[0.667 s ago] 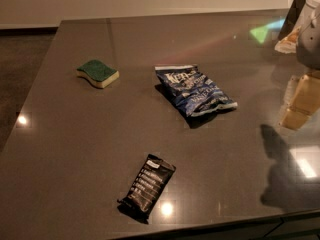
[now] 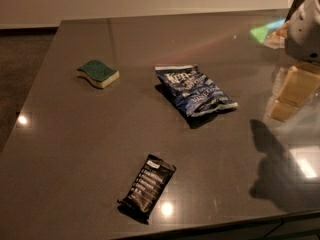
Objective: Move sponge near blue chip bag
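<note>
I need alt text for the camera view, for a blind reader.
A green-topped sponge lies at the left of a dark table, apart from a blue chip bag at the centre. The robot's gripper hangs at the right edge, away from both; a black bar wrapper lies near the front edge.

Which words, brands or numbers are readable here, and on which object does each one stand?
Blue chip bag: white lettering, too blurred to read.
Black bar wrapper: white print, too small to read.
Sponge: no text.
Tool, at the right edge: no text visible.
</note>
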Action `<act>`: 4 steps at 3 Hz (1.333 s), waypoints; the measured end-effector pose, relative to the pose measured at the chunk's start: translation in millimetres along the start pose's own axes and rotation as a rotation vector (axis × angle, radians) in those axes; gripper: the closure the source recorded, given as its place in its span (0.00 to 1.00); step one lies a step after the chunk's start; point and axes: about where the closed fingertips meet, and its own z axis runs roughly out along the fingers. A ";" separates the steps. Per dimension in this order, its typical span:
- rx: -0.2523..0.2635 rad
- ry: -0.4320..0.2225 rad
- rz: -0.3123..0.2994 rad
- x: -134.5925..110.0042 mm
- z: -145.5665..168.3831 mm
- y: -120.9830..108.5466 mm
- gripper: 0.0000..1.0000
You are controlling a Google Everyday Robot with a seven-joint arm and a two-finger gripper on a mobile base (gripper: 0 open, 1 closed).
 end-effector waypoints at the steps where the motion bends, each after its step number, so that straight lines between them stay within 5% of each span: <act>1: -0.023 -0.059 -0.013 -37.5 13.8 -12.4 0.00; 4: -0.109 -0.161 -0.047 -159.0 74.2 -27.6 0.00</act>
